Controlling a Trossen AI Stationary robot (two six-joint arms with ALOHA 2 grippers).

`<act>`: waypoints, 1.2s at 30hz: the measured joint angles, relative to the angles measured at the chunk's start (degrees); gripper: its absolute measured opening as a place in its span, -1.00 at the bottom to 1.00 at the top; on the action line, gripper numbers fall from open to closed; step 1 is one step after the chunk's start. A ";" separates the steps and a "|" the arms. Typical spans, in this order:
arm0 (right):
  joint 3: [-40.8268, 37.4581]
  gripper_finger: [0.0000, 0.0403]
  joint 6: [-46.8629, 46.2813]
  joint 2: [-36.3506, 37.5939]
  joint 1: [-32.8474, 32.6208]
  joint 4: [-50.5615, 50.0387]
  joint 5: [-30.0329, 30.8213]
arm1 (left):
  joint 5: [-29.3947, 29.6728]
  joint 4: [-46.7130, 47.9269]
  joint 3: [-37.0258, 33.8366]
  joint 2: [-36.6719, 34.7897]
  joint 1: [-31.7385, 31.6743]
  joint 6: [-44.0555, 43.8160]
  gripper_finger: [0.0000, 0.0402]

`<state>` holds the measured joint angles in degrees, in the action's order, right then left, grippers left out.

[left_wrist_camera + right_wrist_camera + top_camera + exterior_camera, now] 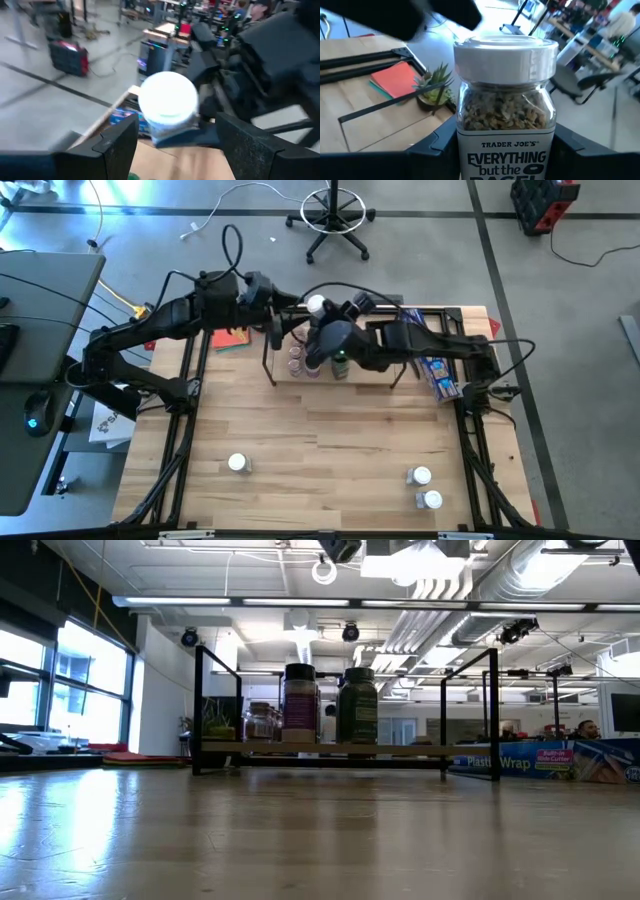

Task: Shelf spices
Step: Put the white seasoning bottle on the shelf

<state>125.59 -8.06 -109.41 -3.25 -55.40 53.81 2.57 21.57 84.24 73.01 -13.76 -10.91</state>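
Right arm carrying a white-lidded jar to the left gripper

Nearest the front edge, three white-lidded jars [238, 463] wait, at about 7 and 5 o'clock from the table's middle. Further back, the right gripper [506, 150] is closed part-way around the seasoning jar [505, 107], held upright above the shelf [370, 370] at 12 o'clock. It should be gripped by the left gripper in mid-air, and only then be released by the right. The left gripper [170, 137] hovers wide open just beside the same jar and seems not to grip it.
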 joint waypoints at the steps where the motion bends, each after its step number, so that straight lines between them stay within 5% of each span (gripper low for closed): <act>1: 0.71 -0.10 1.29 -0.53 0.00 0.05 0.27 | 0.78 -0.50 0.00 0.05 0.00 1.11 0.29; 17: 1.92 -0.10 6.95 -1.85 -0.63 4.26 1.53 | 1.76 -3.13 0.01 2.69 -0.13 -2.92 0.48; 27: 1.94 -0.10 6.83 -1.85 -1.56 4.20 1.83 | -0.45 -5.28 -0.02 2.78 -0.17 -5.15 -0.01; 33: 1.96 -0.10 6.56 -1.81 -1.49 4.12 0.68 | -1.81 -5.97 -0.08 2.78 -0.37 -4.47 -0.02; 36: 1.96 0.09 6.61 -1.81 -1.51 3.33 0.14 | -2.20 -5.93 -0.08 2.78 -0.35 -3.01 -0.02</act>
<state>127.55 -1.45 -111.22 -4.75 -52.07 53.95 0.37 15.64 84.16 75.80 -14.11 -13.92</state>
